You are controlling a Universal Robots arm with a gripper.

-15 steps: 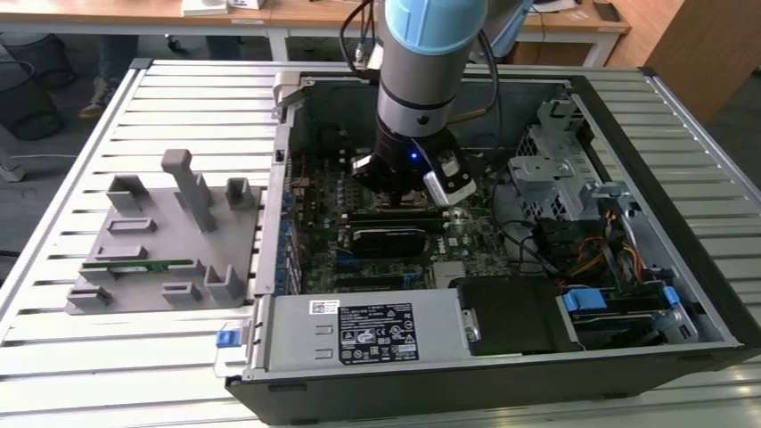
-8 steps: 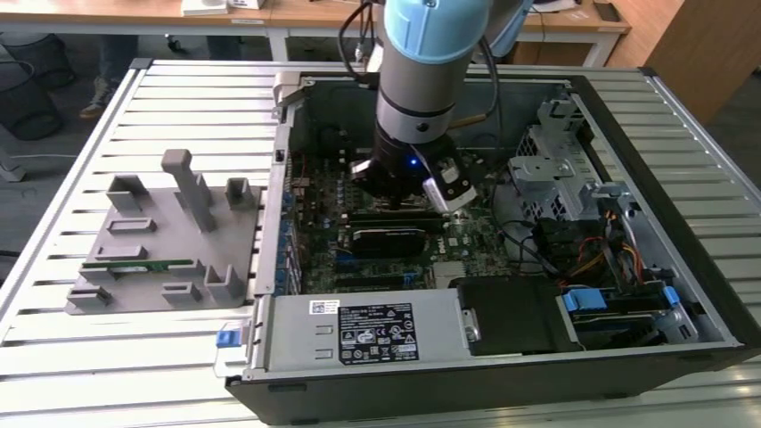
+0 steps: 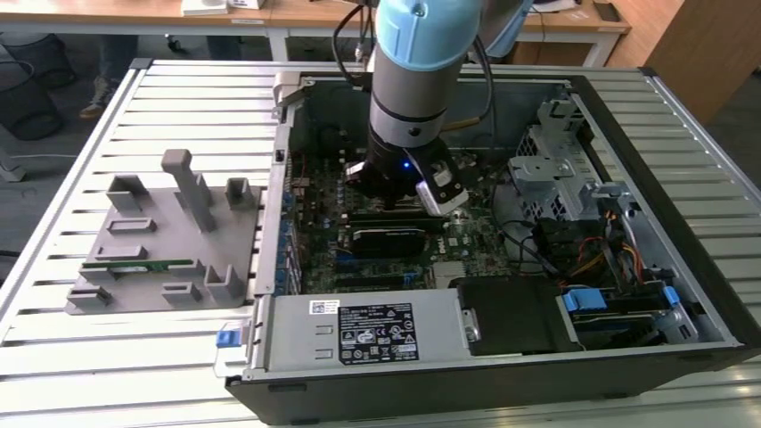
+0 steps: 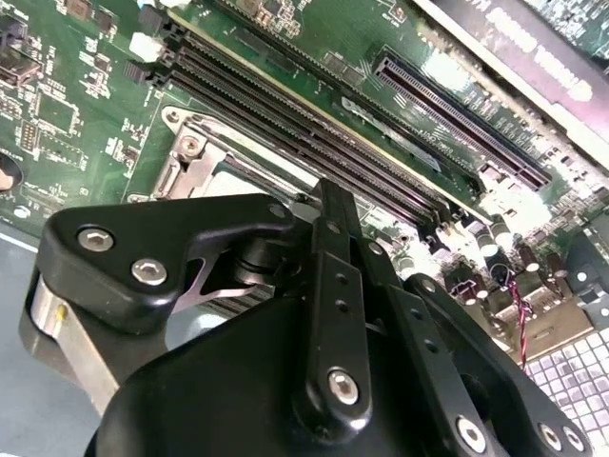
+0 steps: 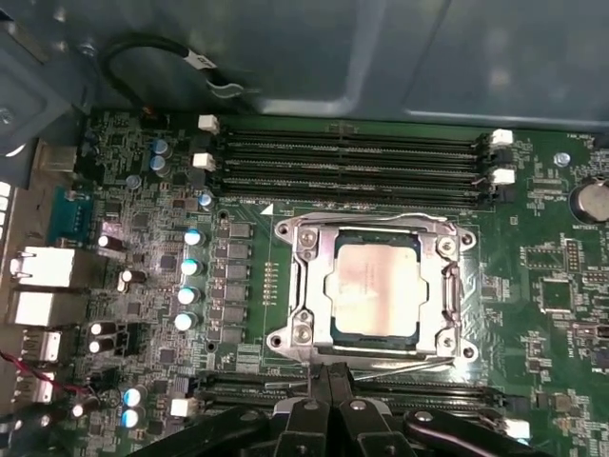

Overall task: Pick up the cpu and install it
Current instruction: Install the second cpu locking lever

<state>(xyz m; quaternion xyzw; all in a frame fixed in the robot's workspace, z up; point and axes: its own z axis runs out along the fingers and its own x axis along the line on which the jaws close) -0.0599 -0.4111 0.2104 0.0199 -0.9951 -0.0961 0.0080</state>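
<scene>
The arm reaches down into the open computer case, and the gripper hangs low over the motherboard, near the middle of the case. From the exterior view the arm's own body blocks the socket, so the chip cannot be seen from there.

The first wrist view gives what that one hides: the cpu lies flat inside the metal-framed socket, its silvery top facing up, square with the frame. The gripper's black linkage sits just beside the socket's edge, apart from the chip and holding nothing. The second wrist view looks along the gripper body and catches a corner of the socket behind it. The fingers are together.

Room is tight around the socket: memory slots run along one side, another slot row lies close on the opposite side, and capacitors line a third. On the exterior view's left, a grey parts holder stands on the slatted table, right beside the case.
</scene>
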